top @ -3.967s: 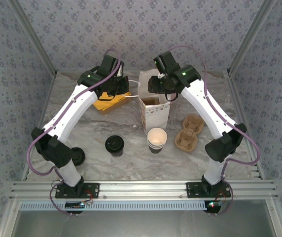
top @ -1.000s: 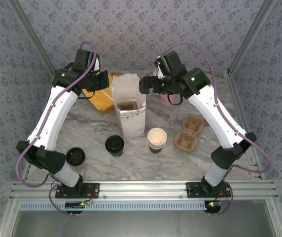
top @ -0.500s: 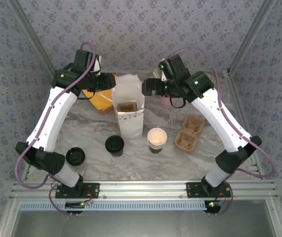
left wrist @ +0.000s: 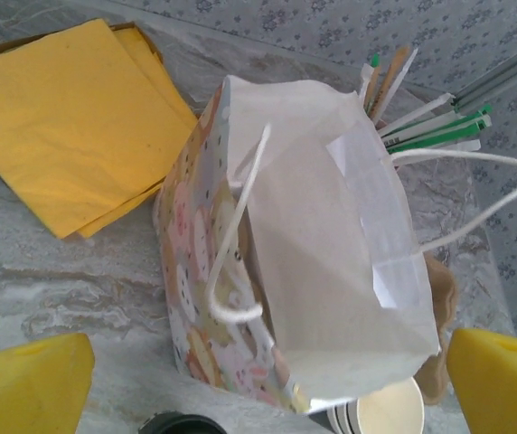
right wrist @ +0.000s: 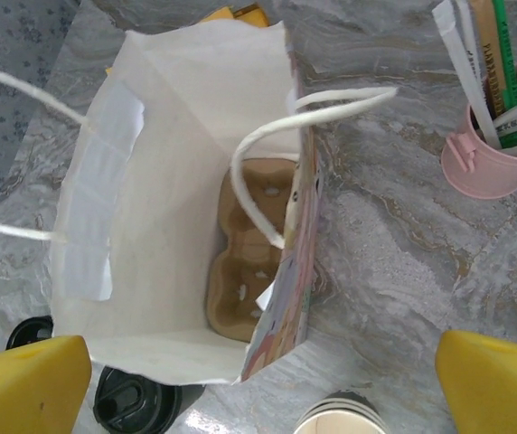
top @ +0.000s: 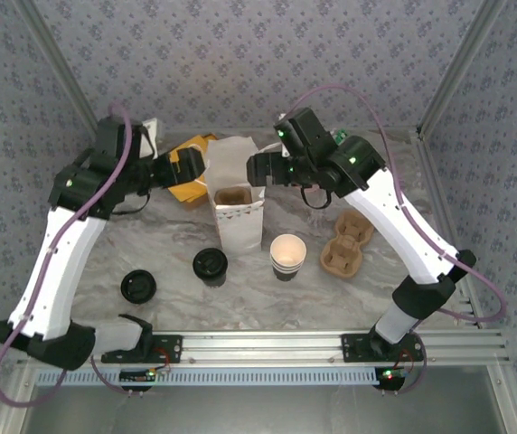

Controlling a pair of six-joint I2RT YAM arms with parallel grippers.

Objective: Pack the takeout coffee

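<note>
The coffee [top: 287, 253] is a small dark cup, round and slightly tapered, with a black plastic lid. It stands upright and lidded on the surface [top: 240, 306], just below the bag in the top view, left of a stack of empty paper cups and a carrier [top: 347, 242]. Its lid also shows at the bottom edge of both wrist views.

The surface is glossy, veined like grey marble. The bag is thin white paper with a pastel print outside, creased plain white walls inside and white cord handles. It stands open, and a second moulded brown pulp carrier [right wrist: 249, 262] lies flat on its floor. The carrier on the surface has the same rough fibre look and two round wells. Another black plastic lid shows left of the coffee. Flat yellow napkins [left wrist: 69, 154] are stacked at the upper left of the bag. A pink cup [right wrist: 484, 158] holds wrapped straws.

The left end effector [top: 189, 168] is at the bag's upper left, its yellow pads [left wrist: 28, 384] spread wide and holding nothing. The right end effector [top: 252, 168] is at the bag's upper right, likewise spread and empty.
</note>
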